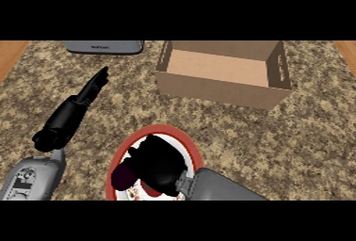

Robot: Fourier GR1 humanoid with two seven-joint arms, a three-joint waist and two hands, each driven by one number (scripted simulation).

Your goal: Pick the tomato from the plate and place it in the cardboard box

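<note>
The right hand (161, 162) hangs directly over a round plate (133, 140) with a red rim and white centre, near the bottom middle of the view. Its black fingers curl downward over the plate's middle, with something dark purple peeking out at the hand's left edge — most likely an eggplant (124, 176), though the hand hides nearly all of it, so whether it is lifted or resting on the plate cannot be told.

The cardboard box (221, 89) sits well apart from the plate, up and to the right. It is plain brown, open-topped, with matte walls and a handle slot in its right side. Its long axis runs left to right, slightly skewed. The right hand is the nearer one to it, so the carry would go forward and a little rightward.

The left hand (76, 110) rests at the view's left, fingers straight, holding nothing.

The tabletop (292, 146) is speckled brown stone. A grey device (104, 46) lies at the far edge.
</note>
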